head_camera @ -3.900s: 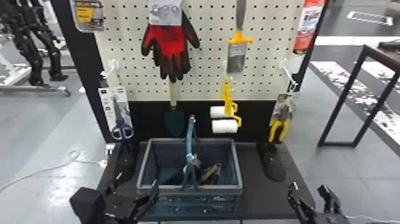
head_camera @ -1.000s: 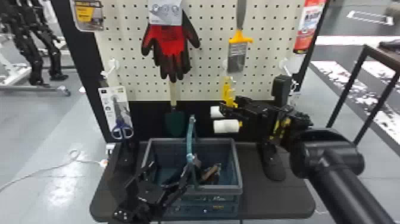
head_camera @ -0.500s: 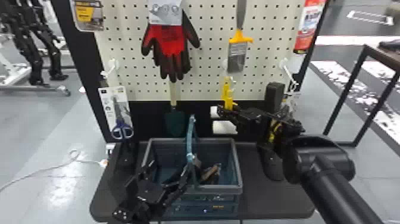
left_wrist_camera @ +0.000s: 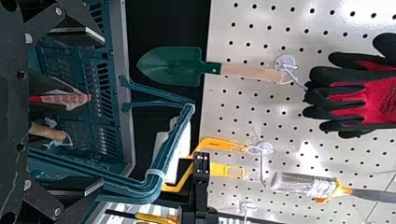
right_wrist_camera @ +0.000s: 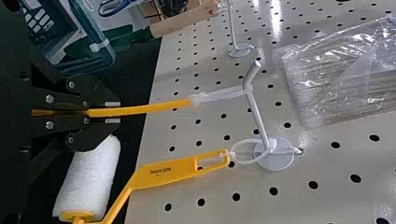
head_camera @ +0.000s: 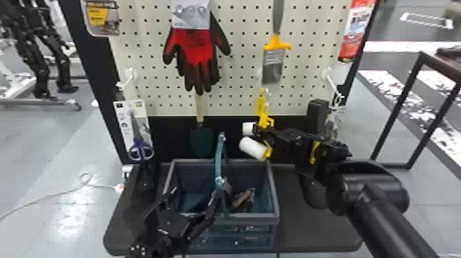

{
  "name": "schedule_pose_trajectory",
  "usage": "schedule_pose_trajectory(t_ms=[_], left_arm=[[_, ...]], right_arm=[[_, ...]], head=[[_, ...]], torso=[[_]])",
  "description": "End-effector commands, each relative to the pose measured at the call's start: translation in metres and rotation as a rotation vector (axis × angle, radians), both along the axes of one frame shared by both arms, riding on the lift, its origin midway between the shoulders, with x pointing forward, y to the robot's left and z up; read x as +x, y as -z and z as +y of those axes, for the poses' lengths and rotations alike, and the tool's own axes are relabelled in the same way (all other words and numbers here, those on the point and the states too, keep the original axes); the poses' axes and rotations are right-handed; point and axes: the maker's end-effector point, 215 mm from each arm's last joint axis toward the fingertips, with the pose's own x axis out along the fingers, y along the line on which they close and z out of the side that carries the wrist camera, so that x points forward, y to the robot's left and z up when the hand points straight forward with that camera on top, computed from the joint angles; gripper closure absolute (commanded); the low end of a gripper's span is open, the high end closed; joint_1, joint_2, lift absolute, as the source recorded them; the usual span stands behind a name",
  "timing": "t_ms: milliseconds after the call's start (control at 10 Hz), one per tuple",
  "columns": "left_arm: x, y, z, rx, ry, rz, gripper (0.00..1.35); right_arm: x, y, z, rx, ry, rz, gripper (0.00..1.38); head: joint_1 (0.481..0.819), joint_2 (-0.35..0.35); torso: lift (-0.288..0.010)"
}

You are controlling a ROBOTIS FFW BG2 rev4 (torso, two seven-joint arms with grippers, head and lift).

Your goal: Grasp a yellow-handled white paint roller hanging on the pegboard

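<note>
Two yellow-handled white paint rollers hang low on the pegboard. My right gripper is shut on the thin yellow handle of one roller, whose white tie still loops over the hook. The other roller lies beside the fingers with its own handle tied to the same hook. In the head view the front roller tilts out from the board. The left wrist view shows the right gripper on the handle too. My left gripper stays open at the basket's front left.
A blue basket with a raised handle stands on the black shelf below the rollers. A red glove, a paint brush, a green trowel and packaged scissors hang nearby. A dark table frame stands at right.
My right arm rose from the bottom right to the rollers and closed on a yellow handle; the front roller now tilts outward. My left arm moved in to the basket front, then held still.
</note>
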Motion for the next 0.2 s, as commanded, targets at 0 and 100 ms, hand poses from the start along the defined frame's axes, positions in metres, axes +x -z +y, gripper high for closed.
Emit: schedule_pose_trajectory(t_ms=[0,100], left_arm=[[-0.0003,0.0008,-0.0001,-0.002,-0.001,0.002,0.23],[-0.0008,0.0003,-0.0001,-0.002,-0.001,0.001,0.23]], right_arm=[[-0.0006,0.002,0.0,0.0,0.0,0.003,1.3],[-0.0006,0.0018,0.0,0.002,0.0,0.004,1.3]], head=[[0.549,0.0],[0.549,0.0]], torso=[[-0.1],[-0.1]])
